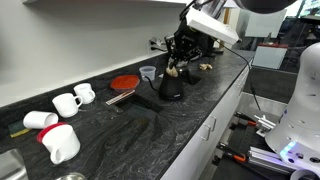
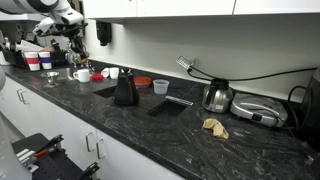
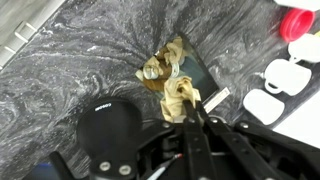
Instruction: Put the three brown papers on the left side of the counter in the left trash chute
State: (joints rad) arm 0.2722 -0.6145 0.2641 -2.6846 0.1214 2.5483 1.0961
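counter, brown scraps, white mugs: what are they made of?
Counter: polished stone or stone-look laminate; black, grey veins, slight sheen.
Brown scraps: matte paper; crumpled, ragged edges.
Mugs: probably glazed ceramic; glossy white, thick walls.

Along the counter [image 1: 185, 130] I see mugs [image 1: 72, 100] nearest the camera, then a tub [image 1: 123, 82], a cup [image 1: 148, 72] and a kettle [image 1: 172, 86] behind them. In the wrist view a paper scrap [image 3: 181, 95] is just beside a second scrap [image 3: 158, 70], both at the edge of a square opening [image 3: 203, 72] (kettle on one side, mugs opposite).

Tan-brown papers [image 3: 166, 72], black grey-veined counter [image 3: 60, 85]
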